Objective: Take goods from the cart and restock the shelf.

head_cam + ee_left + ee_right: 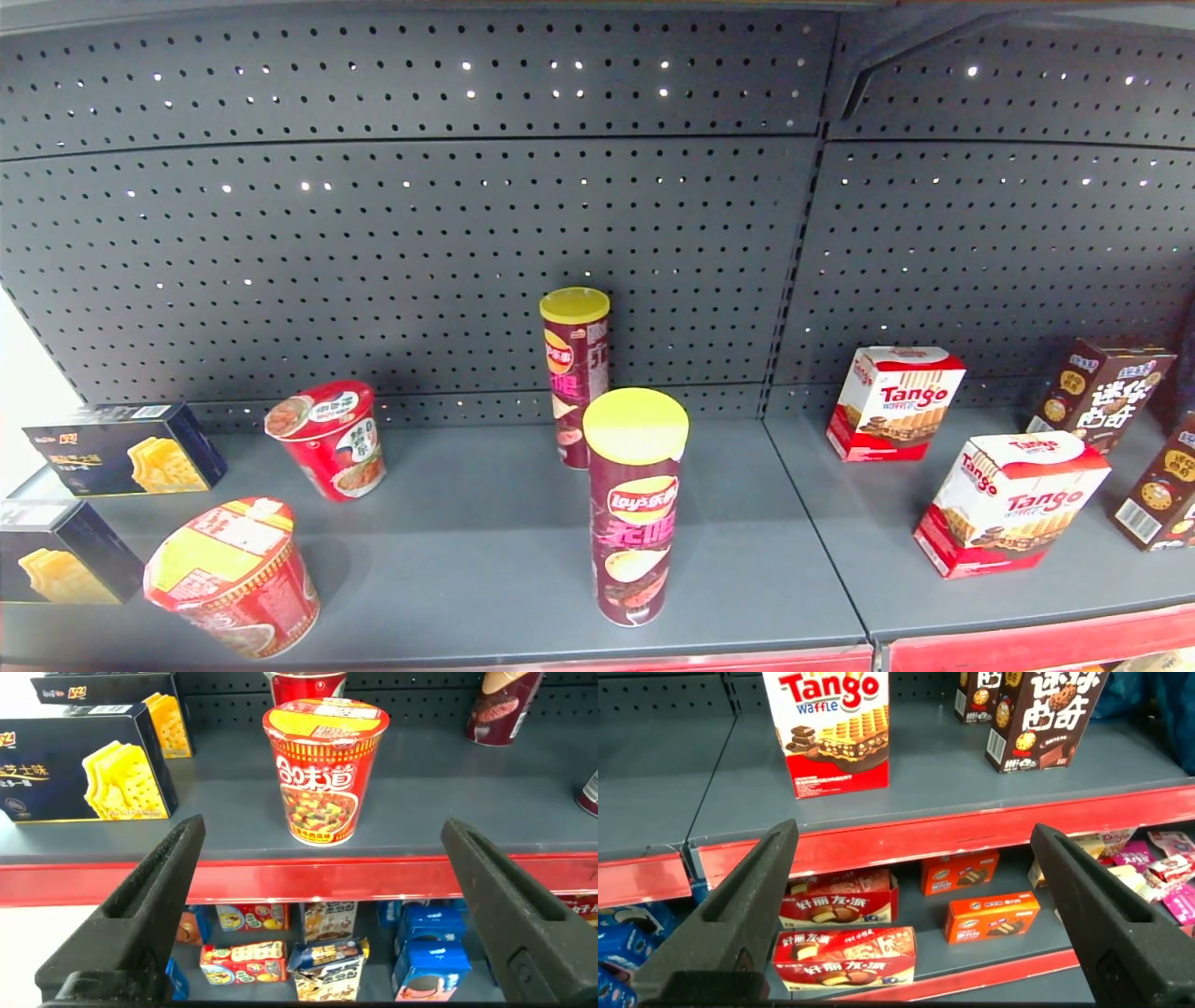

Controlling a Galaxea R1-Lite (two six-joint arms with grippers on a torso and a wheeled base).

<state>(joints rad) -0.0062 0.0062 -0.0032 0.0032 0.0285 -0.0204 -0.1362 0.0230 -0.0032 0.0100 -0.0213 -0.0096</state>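
Observation:
A grey shelf [467, 541] carries two yellow-lidded chip cans [635, 523], two red cup noodles [233, 579], dark blue cracker boxes [126, 448], two red-and-white waffle boxes [1013, 504] and brown cookie boxes [1102, 392]. My left gripper [322, 835] is open and holds nothing, just in front of the shelf's red front edge [280, 877], facing a cup noodle [322, 770]. My right gripper [915, 835] is open too, with nothing between its fingers, in front of the red edge [971, 831] below a waffle box [836, 728].
A perforated grey back panel [420, 233] closes the shelf behind the goods. Below the red edge, a lower shelf is packed with snack boxes [327, 961], red pie boxes [845, 952] and orange boxes [990, 915]. Bare deck lies between the cup noodles and the cans.

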